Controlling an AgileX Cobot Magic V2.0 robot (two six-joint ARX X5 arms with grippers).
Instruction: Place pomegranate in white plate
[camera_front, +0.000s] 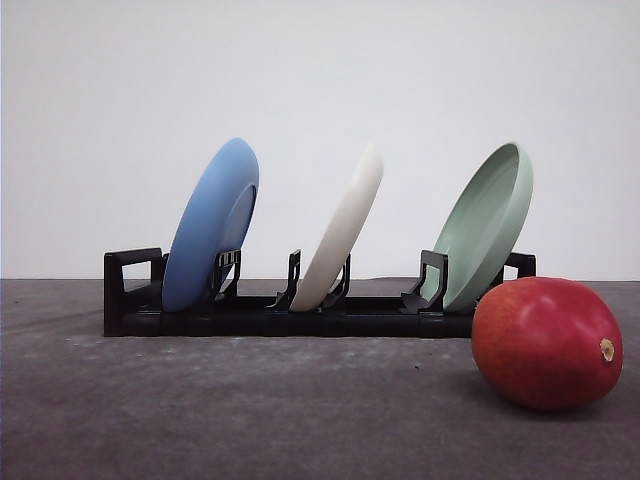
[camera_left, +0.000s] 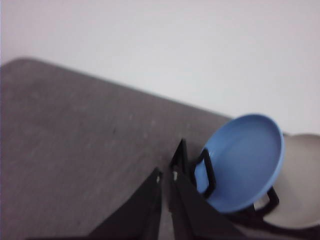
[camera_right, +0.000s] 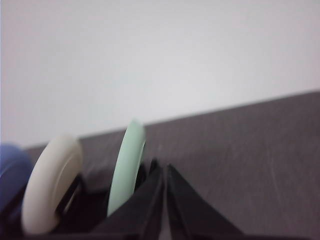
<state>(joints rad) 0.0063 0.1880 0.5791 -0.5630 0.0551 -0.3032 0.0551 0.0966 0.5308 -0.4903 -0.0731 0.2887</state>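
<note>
The pomegranate (camera_front: 546, 343) lies on the surface (camera_front: 250, 410), near the pale green plate (camera_front: 342, 228) standing in the rack (camera_front: 300, 315); both grippers' fingers (camera_left: 150, 210) (camera_right: 155, 200) are together, holding nothing.

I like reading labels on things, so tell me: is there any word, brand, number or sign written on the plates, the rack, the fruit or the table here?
None: no text can be read anywhere.
The blue plate, white plate, pale green plate, black rack, pomegranate and grey table all look plain.
Both wrist views are blurred, so tiny print there could not be told.
</note>
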